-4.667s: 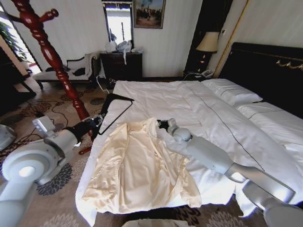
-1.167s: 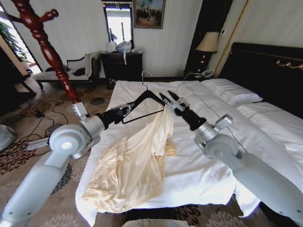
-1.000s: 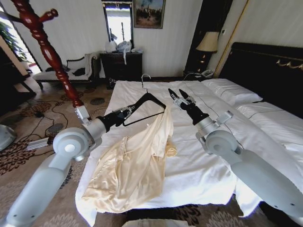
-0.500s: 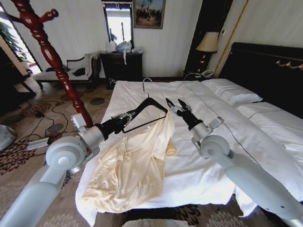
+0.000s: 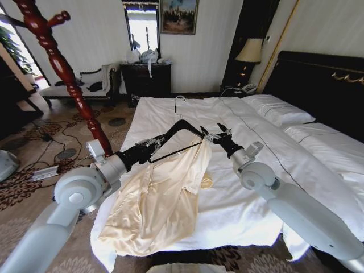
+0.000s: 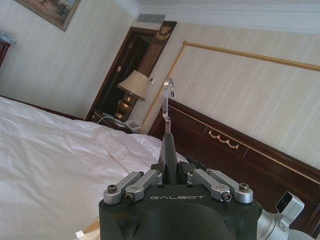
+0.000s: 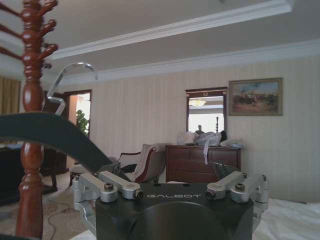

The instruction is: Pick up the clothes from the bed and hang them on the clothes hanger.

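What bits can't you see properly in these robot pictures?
- Head view: the coat stand's top is cut off by the upper edge; its foot hides behind the left arm.
- Head view: the shirt covers the black hanger's far end.
- Head view: the shirt's neck label is too small to find.

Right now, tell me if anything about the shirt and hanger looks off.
The shirt is only half on. One shoulder drapes over the end of the black hanger held by the left gripper; the rest trails crumpled on the bed. The right gripper is open beside it.
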You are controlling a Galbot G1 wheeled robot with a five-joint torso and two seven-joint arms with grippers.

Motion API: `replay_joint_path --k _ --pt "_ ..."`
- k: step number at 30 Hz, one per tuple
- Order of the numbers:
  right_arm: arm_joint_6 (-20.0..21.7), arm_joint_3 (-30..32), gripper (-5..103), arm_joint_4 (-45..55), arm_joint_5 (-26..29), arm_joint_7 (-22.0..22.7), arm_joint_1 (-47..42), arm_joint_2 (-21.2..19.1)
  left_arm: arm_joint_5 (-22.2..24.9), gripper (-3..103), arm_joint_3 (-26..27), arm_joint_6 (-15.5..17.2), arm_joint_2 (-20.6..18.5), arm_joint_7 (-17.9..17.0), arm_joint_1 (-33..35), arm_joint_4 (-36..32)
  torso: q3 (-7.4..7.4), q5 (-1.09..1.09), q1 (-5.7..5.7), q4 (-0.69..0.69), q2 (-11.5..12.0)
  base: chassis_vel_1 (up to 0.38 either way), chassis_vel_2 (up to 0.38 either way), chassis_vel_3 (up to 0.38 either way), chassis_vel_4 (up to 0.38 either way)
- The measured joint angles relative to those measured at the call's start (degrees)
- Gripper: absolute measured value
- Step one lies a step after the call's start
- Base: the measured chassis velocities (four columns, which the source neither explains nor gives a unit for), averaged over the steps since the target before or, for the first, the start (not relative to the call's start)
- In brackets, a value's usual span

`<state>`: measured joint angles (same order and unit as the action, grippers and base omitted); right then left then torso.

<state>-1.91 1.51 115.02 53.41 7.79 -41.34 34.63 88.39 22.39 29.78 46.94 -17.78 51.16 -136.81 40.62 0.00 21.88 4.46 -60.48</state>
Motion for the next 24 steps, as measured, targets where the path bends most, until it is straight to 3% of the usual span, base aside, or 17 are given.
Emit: replay_joint_path --k 3,10,13,15,16,18,20,24 --pt "-0.69 -0.65 100 -1.00 -3.75 -4.49 0.60 -1.40 -0.32 16 -0.02 0.04 0.32 -0.02 0.49 -0.06 0.00 0.00 0.00 0.00 0.00 0.000 0.000 0.000 0.000" --pt "0.40 -0.89 100 -0.89 -3.74 -4.33 -0.46 -2.32 -0.98 16 0.23 0.06 0.44 -0.02 1.66 -0.68 0.00 0.00 0.00 0.00 0.00 0.000 0.000 0.000 0.000" --pt "7.01 -0.82 100 3.11 5.51 7.94 -3.86 -2.31 -1.20 16 0.48 0.07 0.26 -0.02 2.15 -1.01 0.00 0.00 0.00 0.00 0.00 0.000 0.000 0.000 0.000" --pt "7.92 -0.82 100 3.84 7.77 10.47 -4.55 -2.17 -1.21 16 0.49 0.07 0.29 -0.02 2.16 -1.02 0.00 0.00 0.00 0.00 0.00 0.000 0.000 0.000 0.000" --pt "9.72 -0.82 100 5.72 13.99 16.43 -6.52 -1.62 -1.32 16 0.49 0.07 0.50 -0.02 2.22 -1.03 0.00 0.00 0.00 0.01 0.00 0.000 0.000 0.000 0.000" --pt "9.95 -0.80 103 6.29 16.12 17.85 -7.28 -1.33 -1.41 16 0.49 0.08 0.62 -0.01 2.31 -1.05 0.00 0.00 0.00 0.01 0.00 0.000 0.000 0.000 0.000" --pt "10.02 -0.75 98 7.00 19.64 18.82 -8.51 -0.70 -1.70 16 0.47 0.09 0.86 0.01 2.78 -1.28 0.00 0.00 0.00 0.00 0.00 0.000 0.000 0.000 0.000" --pt "9.77 -1.52 93 5.97 21.18 18.01 -7.61 0.26 -1.78 16 0.40 0.12 0.86 0.04 3.13 -1.77 0.00 0.00 -0.01 0.00 0.00 0.000 0.000 0.000 0.000"
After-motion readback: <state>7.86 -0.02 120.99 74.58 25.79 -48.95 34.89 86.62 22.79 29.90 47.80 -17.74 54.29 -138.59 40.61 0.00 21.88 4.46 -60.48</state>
